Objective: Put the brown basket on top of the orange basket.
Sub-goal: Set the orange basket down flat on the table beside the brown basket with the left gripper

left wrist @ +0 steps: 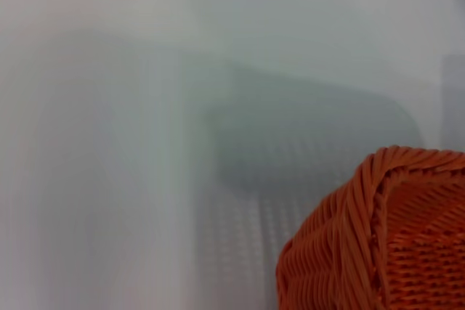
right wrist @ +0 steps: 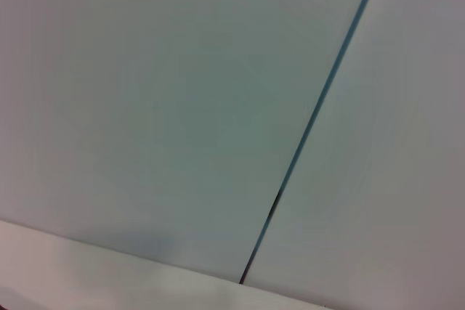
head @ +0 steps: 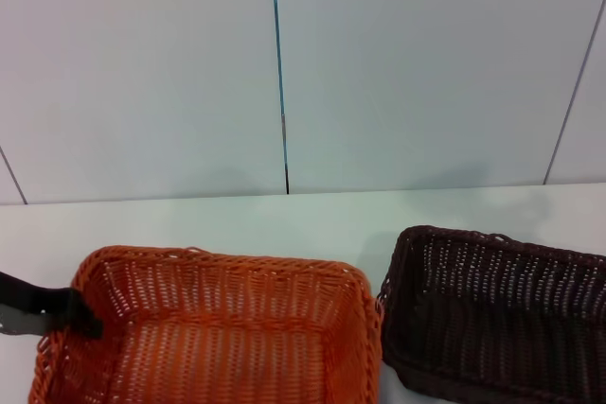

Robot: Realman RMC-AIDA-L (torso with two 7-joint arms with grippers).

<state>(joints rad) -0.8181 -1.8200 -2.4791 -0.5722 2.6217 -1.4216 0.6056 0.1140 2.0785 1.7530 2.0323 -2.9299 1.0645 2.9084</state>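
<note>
The orange basket [head: 213,333] stands on the white table at the lower left of the head view, open side up and empty. One of its corners also shows in the left wrist view [left wrist: 378,237]. The brown basket [head: 497,314] stands just to its right, also upright and empty, a small gap apart. My left gripper [head: 76,314] comes in from the left edge as a black part that reaches the orange basket's left rim. My right gripper is out of view; its wrist camera shows only the wall and a strip of table.
The white table [head: 284,219] runs back to a pale panelled wall [head: 142,73] with a dark vertical seam [head: 280,82]. Bare tabletop lies behind both baskets.
</note>
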